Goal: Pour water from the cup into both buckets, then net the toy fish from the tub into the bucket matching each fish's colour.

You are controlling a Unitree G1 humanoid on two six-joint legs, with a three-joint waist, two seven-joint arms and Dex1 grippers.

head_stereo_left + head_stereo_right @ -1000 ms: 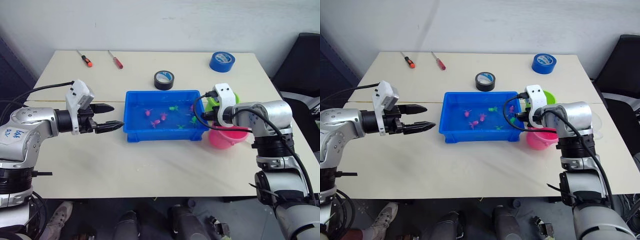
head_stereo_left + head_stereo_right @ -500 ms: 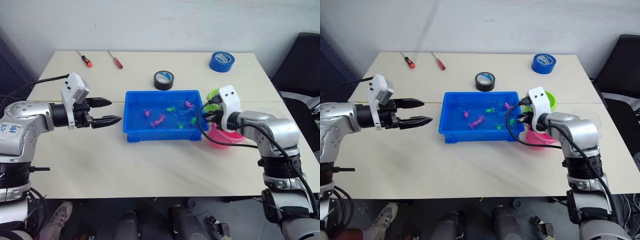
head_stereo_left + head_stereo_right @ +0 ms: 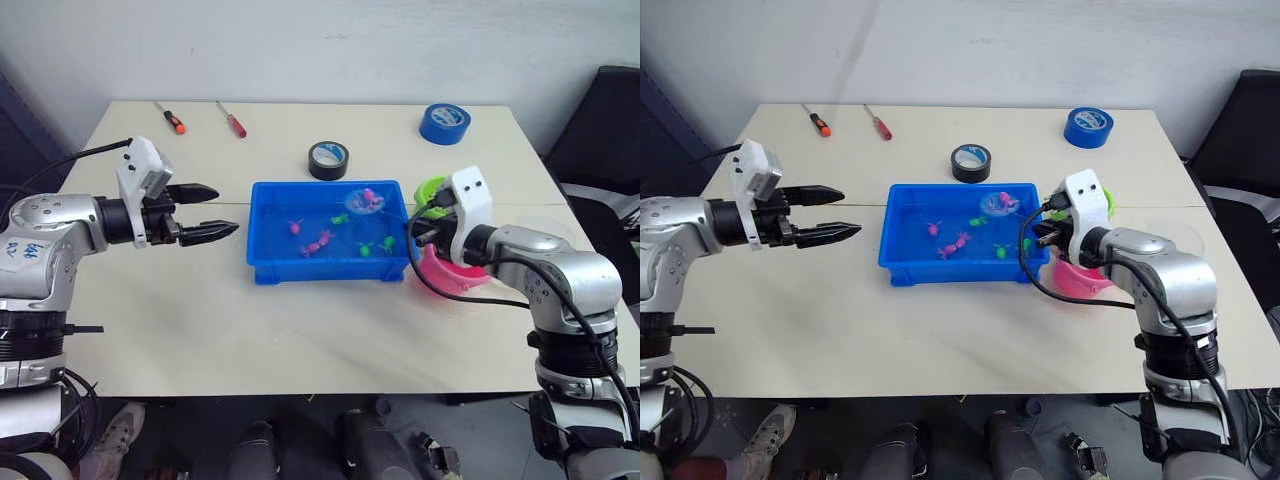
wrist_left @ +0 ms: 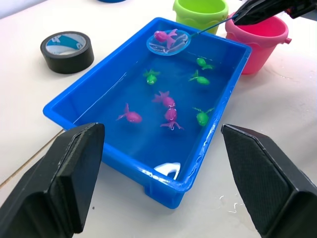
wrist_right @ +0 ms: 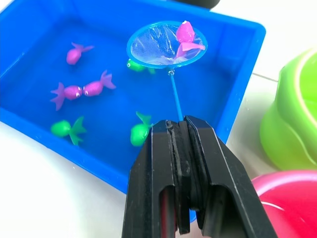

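- The pale rectangular counter (image 3: 300,330) carries the shallow bright blue plastic tub (image 3: 265,272), where 3 pink and 3 green toy fish float.
- Just beside its right end stand the round pink plastic bucket (image 4: 257,37) and lime green bucket (image 4: 200,10).
- The left gripper (image 3: 205,213) hovers left of the tub, jaws open, empty.
- The right gripper (image 5: 188,134), jaws clamped on the thin handle, holds the small blue-rimmed hoop net (image 5: 166,44) above the water.
- It carries 1 tiny pink toy fish (image 5: 185,35); netting is underway, and next it likely swings over the pink bucket and tips.
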